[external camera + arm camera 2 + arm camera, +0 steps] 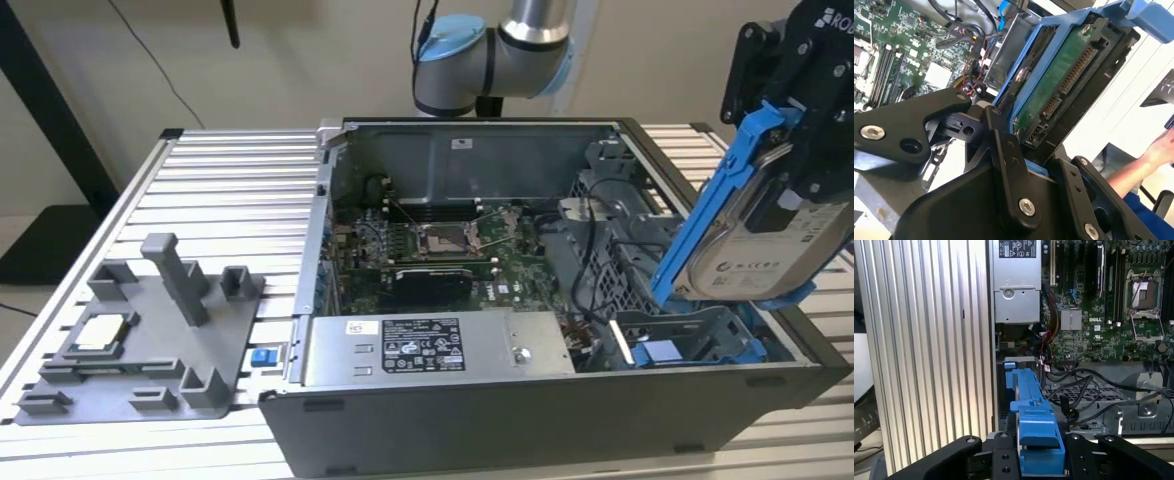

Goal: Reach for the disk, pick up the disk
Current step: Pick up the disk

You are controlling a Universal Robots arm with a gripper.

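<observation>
A ribbed metal table (214, 180) carries, at the exterior view's left, a grey plastic fixture (140, 345) with upright posts and a small square silver chip (104, 332) lying flat in one of its recesses. Just beside the fixture stands an open computer case (534, 420), its side panel off. Inside, a green motherboard (441, 240) lies across the middle, with a grey power supply box (434, 350) bearing a printed label along the near wall. Behind the case rises the base joint of the robot arm (487, 55). Further toward the exterior view's right, black cables (594, 265) trail across a drive bay, and a blue plastic bracket (661, 352) sits low in the case corner. At the far right, the disk (761, 235), a silver-grey drive in a bright blue caddy, is lifted above that corner, tilted nearly on edge, clear of the case. The black gripper (801, 130) is clamped on the disk's upper end. In the second wrist view, the black fingers (1009, 165) press the caddy's sides, and the drive's green underside (1054, 80) faces the camera; a person's hand (1159, 150) shows at the edge. In the first wrist view, the blue caddy edge (1031, 415) sits between the closed fingers.
</observation>
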